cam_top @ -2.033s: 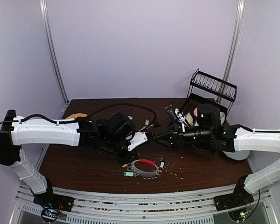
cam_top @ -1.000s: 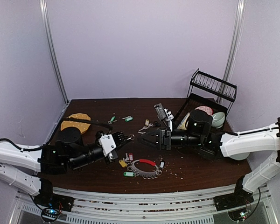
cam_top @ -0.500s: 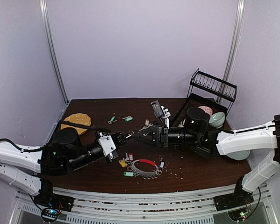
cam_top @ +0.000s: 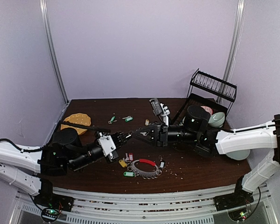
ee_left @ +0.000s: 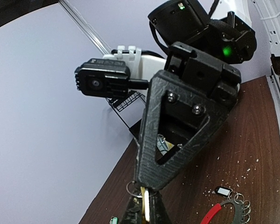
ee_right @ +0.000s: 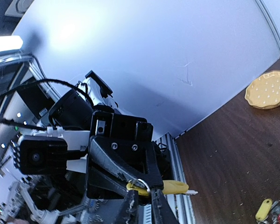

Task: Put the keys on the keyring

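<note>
2 white-and-black arms, the left arm (cam_top: 18, 154) and the right arm (cam_top: 242, 137), meet over 1 dark brown wooden surface (cam_top: 196, 163) speckled with crumbs. Lilac walls (cam_top: 140, 46) and 2 metal posts (cam_top: 53, 51) close it in.

1 large keyring (cam_top: 148, 162) of red arc and grey band with small silver rings lies flat on the surface. Just left of the keyring lie 3 small keys: 1 loose yellow-tagged key (cam_top: 123, 163), 1 near green-tagged key (cam_top: 127, 174) and 1 red-tagged key (cam_top: 130, 157). 2 far green-tagged keys (cam_top: 112, 119) lie well beyond the keyring.

1 held yellow-tagged silver key (ee_right: 172, 187) is in the air beyond the keyring, pinched in the left jaws, which are pressed together on it. The right jaws flank its small ring with a narrow gap. Whether they grip it cannot be told.
</note>
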Robot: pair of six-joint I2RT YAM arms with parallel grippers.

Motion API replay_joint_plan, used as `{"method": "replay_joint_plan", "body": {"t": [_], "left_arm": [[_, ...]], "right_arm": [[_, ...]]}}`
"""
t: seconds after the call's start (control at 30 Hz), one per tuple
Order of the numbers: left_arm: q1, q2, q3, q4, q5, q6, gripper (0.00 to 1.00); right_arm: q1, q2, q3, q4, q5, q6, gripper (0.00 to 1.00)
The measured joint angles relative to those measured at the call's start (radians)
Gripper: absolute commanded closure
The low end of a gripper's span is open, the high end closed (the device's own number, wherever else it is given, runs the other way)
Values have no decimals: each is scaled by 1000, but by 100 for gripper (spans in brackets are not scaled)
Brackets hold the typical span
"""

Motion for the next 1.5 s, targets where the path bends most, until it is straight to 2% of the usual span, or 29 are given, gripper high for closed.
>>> {"method": "replay_joint_plan", "body": {"t": [0.1,0.47,0.5,0.53,0.57,0.63,0.7,0.8,0.9,1.0,1.1,1.2,1.33,1.4,1.5], "left_arm": [[-2,0,0,2,-6,2,100],[-4,0,0,-20,-30,-1,100],[-4,0,0,-21,-32,-4,90],[-4,1,0,-22,-33,-10,65],[-4,2,0,-22,-33,-15,45],[-4,6,2,-30,-35,-40,28],[-4,9,8,-63,-36,-81,19],[5,11,32,-147,-16,-172,19],[63,25,96,-271,80,-299,23],[238,67,179,-389,250,-455,30],[374,173,261,-499,367,-533,32],[397,404,420,-628,484,-507,32],[388,742,669,-795,611,-356,31],[385,871,760,-860,629,-260,31],[385,978,835,-962,635,-141,30]], "right_arm": [[-2,2,0,-2,8,-3,100],[0,0,5,-10,11,-27,100],[2,-3,4,-15,18,-31,100],[2,-9,2,-21,25,-36,100],[3,-17,-1,-31,34,-48,100],[3,-37,-3,-66,57,-81,100],[2,-70,-2,-135,95,-138,100],[-14,-131,-2,-270,164,-238,100],[-65,-201,0,-452,261,-330,100],[-132,-261,0,-628,374,-403,100],[-182,-312,-3,-771,485,-454,100],[-220,-356,-19,-864,539,-486,100],[-261,-372,-27,-933,553,-509,100],[-280,-378,-27,-968,555,-523,100],[-298,-400,-30,-1005,556,-534,100]]}}
